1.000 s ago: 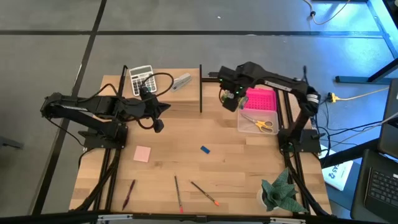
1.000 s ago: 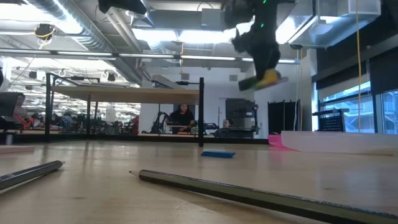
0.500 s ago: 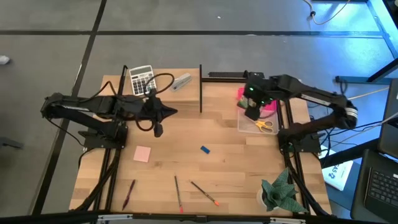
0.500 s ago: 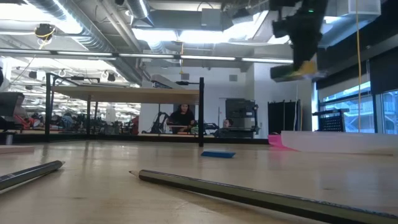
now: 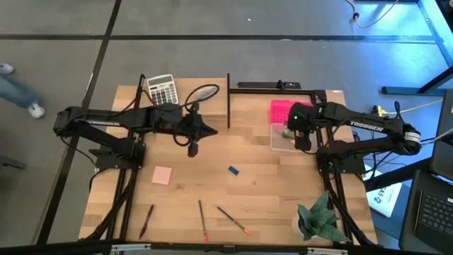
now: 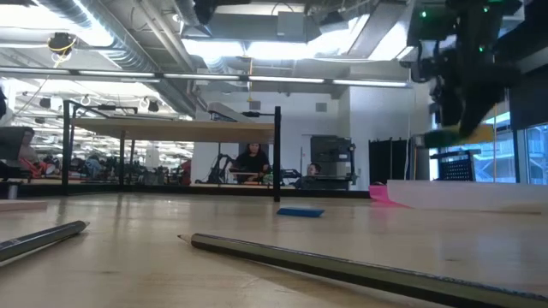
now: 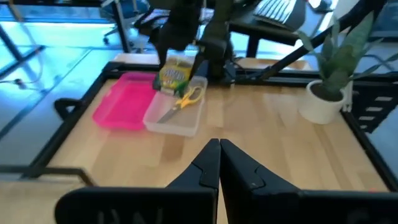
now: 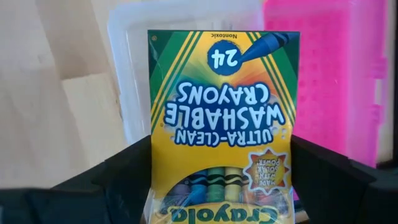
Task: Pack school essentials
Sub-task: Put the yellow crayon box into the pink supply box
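Observation:
My right gripper (image 5: 297,133) is shut on the yellow-green crayon box (image 8: 221,112) and stands over the clear container (image 5: 278,139), next to its pink lid (image 5: 281,110). The yellow-handled scissors (image 7: 185,99) lie inside that container. The blue eraser (image 5: 233,170), the pink note pad (image 5: 162,175) and three pencils (image 5: 202,219) lie flat on the table toward its near side. My left gripper (image 5: 205,131) hovers shut left of the table's middle and touches nothing. My right gripper pinches the crayon box between its two fingers (image 8: 124,171), one on each narrow side near the end printed with the brand name (image 8: 161,186). It comes from above. The box hangs below the fingers, lifted clear over the clear container (image 8: 127,68).
A white-grey calculator (image 5: 161,88) lies at the far left corner. A black upright post (image 5: 228,99) stands at the far middle. A potted plant (image 5: 318,216) sits at the near right corner. Bare wood lies around the eraser (image 6: 300,211).
My right gripper carried the crayon box toward the table's right and slightly nearer, from left of the pink lid to over the clear container, then came lower. My left gripper moved right toward the table's middle.

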Action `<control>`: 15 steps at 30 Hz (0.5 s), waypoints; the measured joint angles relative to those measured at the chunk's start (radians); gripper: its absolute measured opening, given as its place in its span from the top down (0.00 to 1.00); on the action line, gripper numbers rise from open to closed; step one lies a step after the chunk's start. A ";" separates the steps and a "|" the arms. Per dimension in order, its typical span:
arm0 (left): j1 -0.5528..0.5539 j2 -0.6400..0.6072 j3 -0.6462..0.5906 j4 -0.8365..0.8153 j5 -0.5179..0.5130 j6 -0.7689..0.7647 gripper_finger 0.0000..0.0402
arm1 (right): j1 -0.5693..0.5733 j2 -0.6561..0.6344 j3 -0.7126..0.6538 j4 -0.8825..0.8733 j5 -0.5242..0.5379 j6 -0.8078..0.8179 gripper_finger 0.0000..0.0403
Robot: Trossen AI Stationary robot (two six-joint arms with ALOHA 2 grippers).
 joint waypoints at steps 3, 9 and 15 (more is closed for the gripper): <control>0.012 0.027 0.000 0.039 0.049 0.003 1.00 | -0.002 0.000 -0.050 0.037 -0.004 -0.009 0.17; 0.020 0.059 0.000 0.088 0.079 0.018 1.00 | -0.002 -0.001 -0.127 0.093 -0.027 -0.050 0.17; 0.020 0.059 -0.001 0.128 0.080 0.018 1.00 | -0.005 0.003 -0.179 0.140 0.042 -0.085 0.17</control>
